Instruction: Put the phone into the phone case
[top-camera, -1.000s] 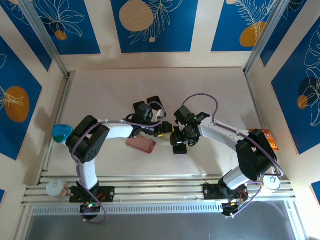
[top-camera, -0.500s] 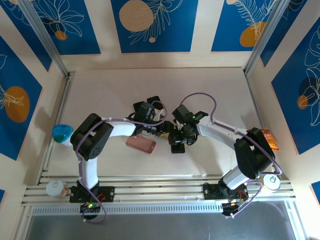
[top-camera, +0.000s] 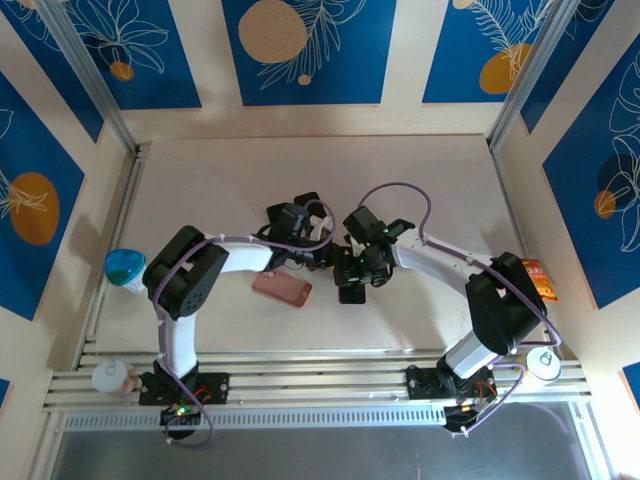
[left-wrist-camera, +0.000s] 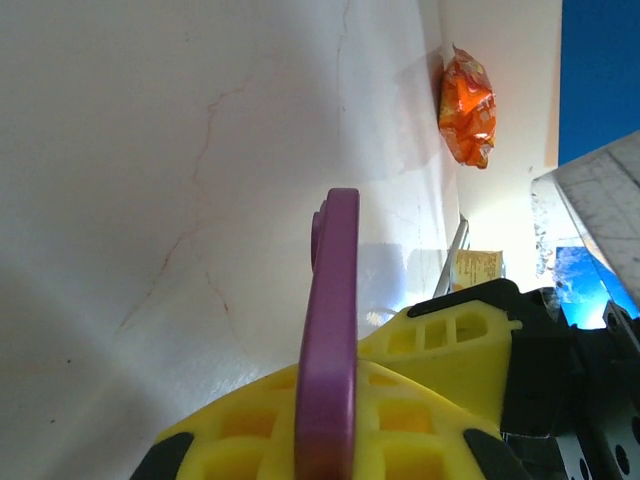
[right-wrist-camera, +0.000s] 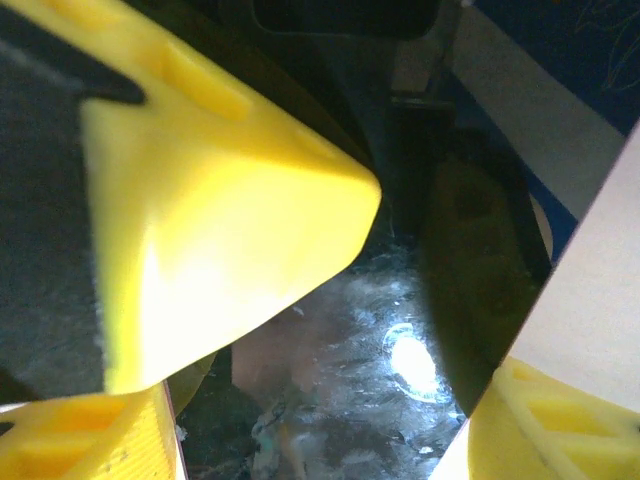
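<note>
Change over the last second: my left gripper (top-camera: 322, 257) went from roughly half open to fully closed, and the right arm slid a bit left, so the two grippers now sit just beside each other over the middle of the pale table (top-camera: 230, 190). In the left wrist view the yellow fingers are pinched on a thin purple slab (left-wrist-camera: 335, 300), seen edge-on, upright, with a rounded top. I can't tell what it belongs to, whether phone edge or something else. The right gripper (top-camera: 352, 272) hasn't changed its opening, about halfway apart. In the top view a flat black glossy phone (top-camera: 350, 294) hangs just below it and has moved left with it. The right wrist view shows a dark shiny surface between the yellow fingers, so I judge the phone is clamped there, though the contact itself isn't clear. The salmon-pink rounded-rectangle phone case (top-camera: 282, 289) lies flat on the table just below and left of the grippers, touched by neither and in the same spot as a second ago. An orange crinkled packet (left-wrist-camera: 467, 105) sits far off at the right edge, irrelevant. My read is that this is a two-handed regrip or handover of the phone, with insertion not started, since phone and case are apart.
</note>
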